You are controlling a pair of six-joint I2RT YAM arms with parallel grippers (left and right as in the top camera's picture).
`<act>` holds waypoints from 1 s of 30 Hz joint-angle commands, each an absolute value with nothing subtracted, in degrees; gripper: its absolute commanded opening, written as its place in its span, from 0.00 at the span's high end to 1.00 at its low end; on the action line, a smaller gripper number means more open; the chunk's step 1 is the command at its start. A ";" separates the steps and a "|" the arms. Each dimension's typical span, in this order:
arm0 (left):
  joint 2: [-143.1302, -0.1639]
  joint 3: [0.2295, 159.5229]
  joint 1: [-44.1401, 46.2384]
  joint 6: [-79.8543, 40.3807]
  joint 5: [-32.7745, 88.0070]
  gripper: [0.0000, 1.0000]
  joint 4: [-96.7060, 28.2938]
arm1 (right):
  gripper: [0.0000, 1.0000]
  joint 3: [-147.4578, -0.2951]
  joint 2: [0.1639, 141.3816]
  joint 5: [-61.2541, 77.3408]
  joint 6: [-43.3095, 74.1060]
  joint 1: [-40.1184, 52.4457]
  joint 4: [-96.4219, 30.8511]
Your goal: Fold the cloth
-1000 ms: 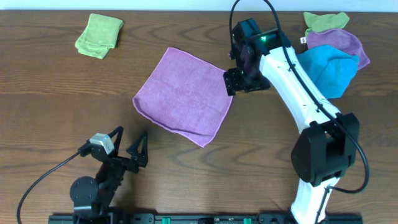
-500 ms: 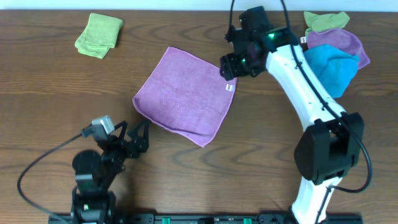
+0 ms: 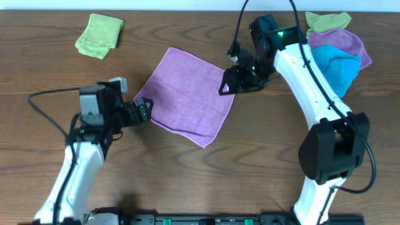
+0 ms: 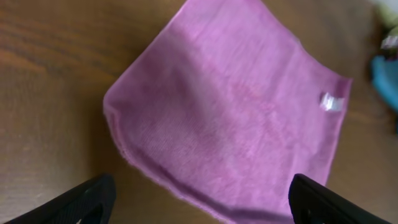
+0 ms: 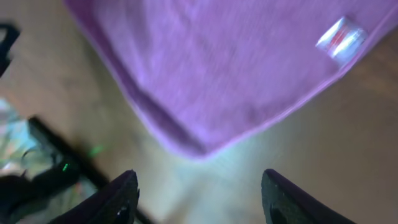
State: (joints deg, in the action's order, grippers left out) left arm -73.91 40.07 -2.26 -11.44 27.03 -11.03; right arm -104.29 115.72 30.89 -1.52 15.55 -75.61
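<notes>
the wooden table (image 3: 187, 187) carries everything, and the cloth (image 3: 184, 97) lies a little past its middle towards 12 o'clock. it is spread out flat in a single layer, turned like a diamond with corners at 12, 3, 6 and 9 o'clock. no edge is doubled over and no crease shows, so by my reading the folding itself has not begun: every fold is yet to be made.

the right gripper (image 3: 228, 86) hangs over the cloth's 3 o'clock corner. its wrist view shows the jaws standing apart with purple fabric below them and nothing pinched. the left gripper (image 3: 144, 109) sits just beside the 9 o'clock corner. its jaws are spread wide too, with the cloth's near edge lying between and beyond the tips rather than caught in them. whether either set of fingers brushes the fabric i cannot tell. the two arms look placed for a corner grasp on opposite sides, which i judge to be the approach step and no more.

away at 2 o'clock a bright blue cloth (image 3: 334, 69) lies bunched, lapping over another purple cloth (image 3: 347, 42), with a crumpled green cloth (image 3: 326, 20) touching that pile at the table's far edge. a folded green cloth (image 3: 100, 34) rests alone at 10 o'clock, well apart from the work.

smallest, the white tag (image 4: 331, 101) sits at the cloth's 3 o'clock corner, face up, right by the right gripper.
</notes>
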 commanded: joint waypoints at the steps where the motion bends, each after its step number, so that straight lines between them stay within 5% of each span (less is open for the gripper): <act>1: -77.23 43.31 -2.61 -7.25 25.36 0.09 -12.69 | 0.37 -104.22 114.65 35.07 -3.86 15.29 -77.03; 19: -89.56 43.99 -2.68 -5.06 28.12 0.07 -7.11 | 0.38 -85.34 114.63 51.68 -7.40 16.73 -74.08; 30: -96.75 47.86 -2.68 -5.04 23.86 0.19 -5.56 | 0.39 -85.34 114.63 51.44 -8.49 17.93 -74.13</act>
